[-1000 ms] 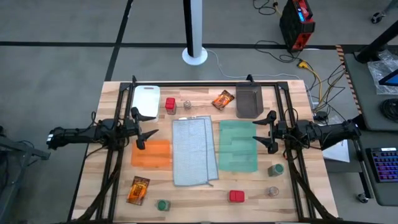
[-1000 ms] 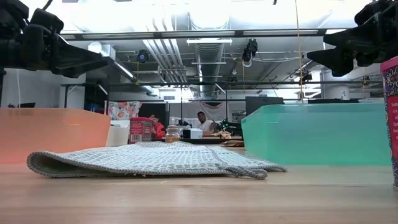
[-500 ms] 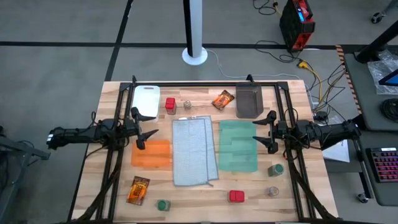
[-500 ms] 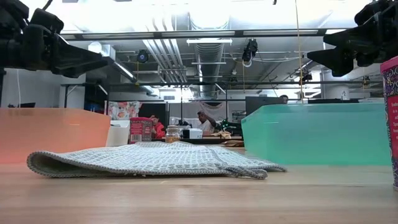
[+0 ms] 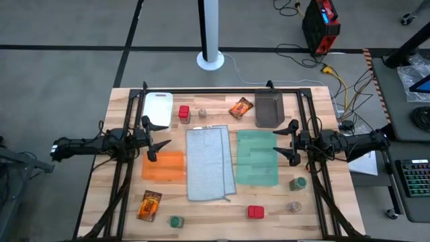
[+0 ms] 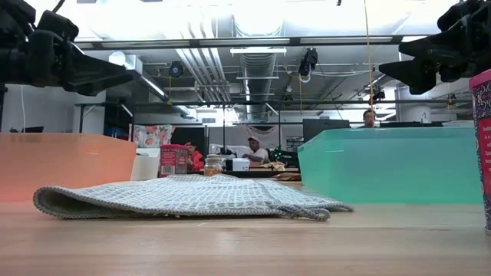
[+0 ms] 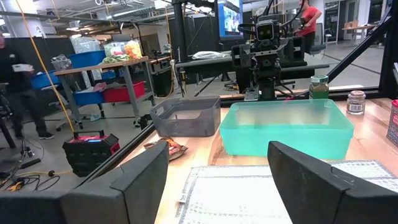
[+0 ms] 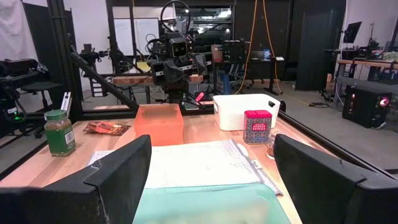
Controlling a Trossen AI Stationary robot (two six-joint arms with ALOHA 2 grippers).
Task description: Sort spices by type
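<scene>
Nearby, orange-brown packet [image 5: 149,205] lengthwise toward rear

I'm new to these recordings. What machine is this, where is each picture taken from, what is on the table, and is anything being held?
Two dark robot arms work at a wooden table. One camera looks straight down, one sits at table height, and one rides on each wrist. The left tool and right tool both hover open, holding nothing. In the middle lie a grey cloth and orange and green bins. Spices stand scattered around them, for example a red box, an orange-brown packet and a green-topped jar.
</scene>
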